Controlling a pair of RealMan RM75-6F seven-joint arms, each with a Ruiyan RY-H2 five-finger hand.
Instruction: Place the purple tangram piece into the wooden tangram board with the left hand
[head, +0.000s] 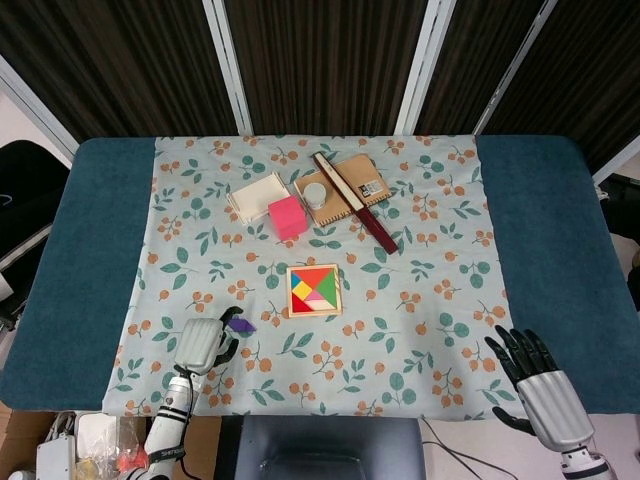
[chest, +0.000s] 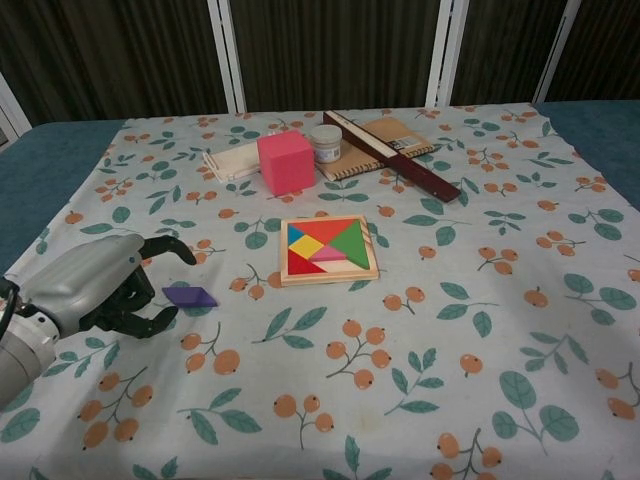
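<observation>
The purple tangram piece lies flat on the floral cloth, left of the wooden tangram board. The board holds several coloured pieces. My left hand hovers just left of the purple piece, fingers curled apart around empty air, tips close to the piece but not gripping it. My right hand is held open at the table's near right edge, seen only in the head view.
A pink cube, a cream cloth pouch, a small white jar, a brown notebook and a dark folded fan lie at the back of the cloth.
</observation>
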